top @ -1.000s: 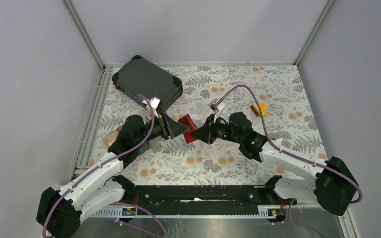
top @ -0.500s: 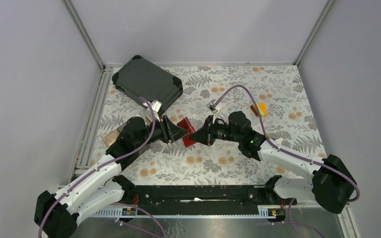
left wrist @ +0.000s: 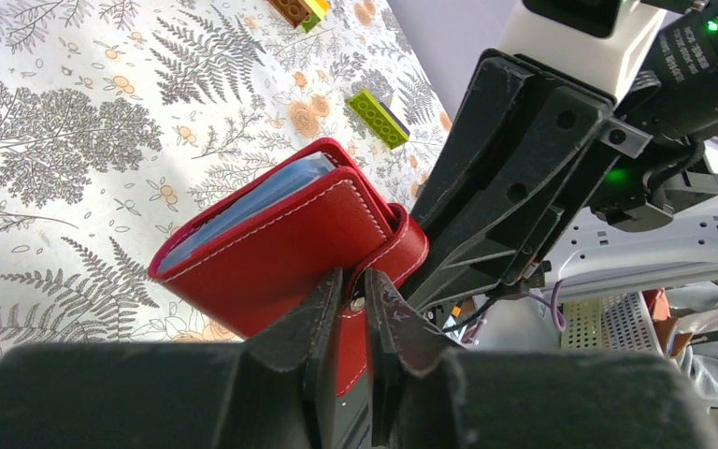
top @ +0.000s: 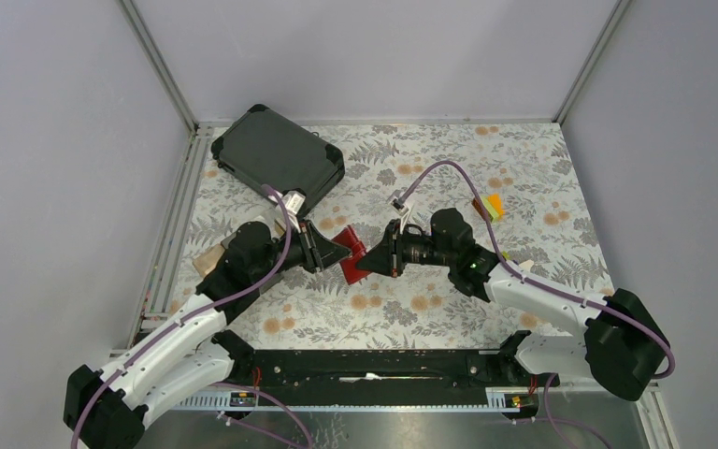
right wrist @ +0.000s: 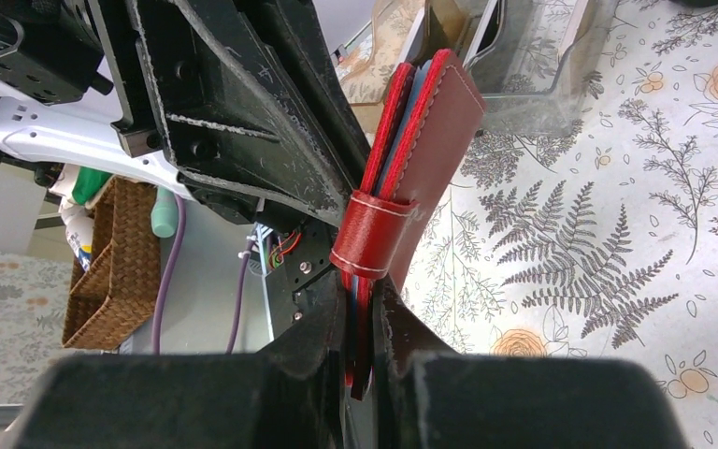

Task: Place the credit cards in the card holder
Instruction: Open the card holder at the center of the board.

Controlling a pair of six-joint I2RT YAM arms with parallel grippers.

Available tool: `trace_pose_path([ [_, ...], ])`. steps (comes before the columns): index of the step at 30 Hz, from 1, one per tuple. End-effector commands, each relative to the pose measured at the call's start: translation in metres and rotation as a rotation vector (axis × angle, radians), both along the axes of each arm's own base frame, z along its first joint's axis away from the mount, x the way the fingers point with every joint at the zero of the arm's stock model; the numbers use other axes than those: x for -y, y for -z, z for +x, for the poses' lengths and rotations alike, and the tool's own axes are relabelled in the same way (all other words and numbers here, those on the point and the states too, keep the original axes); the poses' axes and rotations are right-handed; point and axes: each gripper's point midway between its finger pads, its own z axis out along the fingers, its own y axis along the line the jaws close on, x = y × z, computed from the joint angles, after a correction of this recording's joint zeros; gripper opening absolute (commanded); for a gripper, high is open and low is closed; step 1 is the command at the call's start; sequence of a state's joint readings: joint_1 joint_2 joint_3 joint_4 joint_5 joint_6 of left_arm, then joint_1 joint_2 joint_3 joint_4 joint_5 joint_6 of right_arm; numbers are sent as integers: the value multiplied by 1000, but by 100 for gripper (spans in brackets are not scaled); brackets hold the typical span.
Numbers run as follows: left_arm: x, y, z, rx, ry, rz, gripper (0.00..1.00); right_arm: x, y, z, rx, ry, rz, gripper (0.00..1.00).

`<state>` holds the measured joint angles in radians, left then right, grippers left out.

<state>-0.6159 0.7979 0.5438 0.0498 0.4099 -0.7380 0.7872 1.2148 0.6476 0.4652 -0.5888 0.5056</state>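
Card holder (left wrist: 271,234) pinched between right fingers, left fingers closing at its strap

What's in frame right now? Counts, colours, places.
card holder: one, red, held mid-table in right gripper
credit cards: count unclear, blue edge showing, inside the card holder
case: one, dark, far-left corner
clear box: one, transparent, left side by the left arm
blocks: a few, green, yellow, orange, far right of table
table: one, fern-and-flower print
left gripper: black, closing at card holder's strap
right gripper: black, shut on card holder
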Motion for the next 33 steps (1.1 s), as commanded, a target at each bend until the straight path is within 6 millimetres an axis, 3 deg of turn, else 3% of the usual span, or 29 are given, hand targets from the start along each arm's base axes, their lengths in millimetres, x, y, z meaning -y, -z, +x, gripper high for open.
trace_pose_path([
  [1, 7, -32, -8, 95, 65, -83, 13, -11, -41, -9, 76, -92, 117, 0],
  [9, 15, -31, -26, 71, 176, -124, 5, -12, -35, -5, 66, -85, 104, 0],
  [13, 14, -30, -27, 67, 176, -113, 0, -12, -29, 6, 56, -25, 77, 0],
  [23, 12, -25, -4, -46, 41, -102, 0, -9, 9, 58, 72, 243, -162, 0],
  [29, 10, -23, 9, -69, -33, -104, 0, -5, 9, 61, 105, 287, -169, 0],
  [30, 6, -19, 13, -79, -65, -78, 2, -4, 6, 59, 115, 279, -158, 0],
  [33, -4, -22, 23, -44, -139, -31, 29, 3, 6, 54, 150, 275, -146, 0],
])
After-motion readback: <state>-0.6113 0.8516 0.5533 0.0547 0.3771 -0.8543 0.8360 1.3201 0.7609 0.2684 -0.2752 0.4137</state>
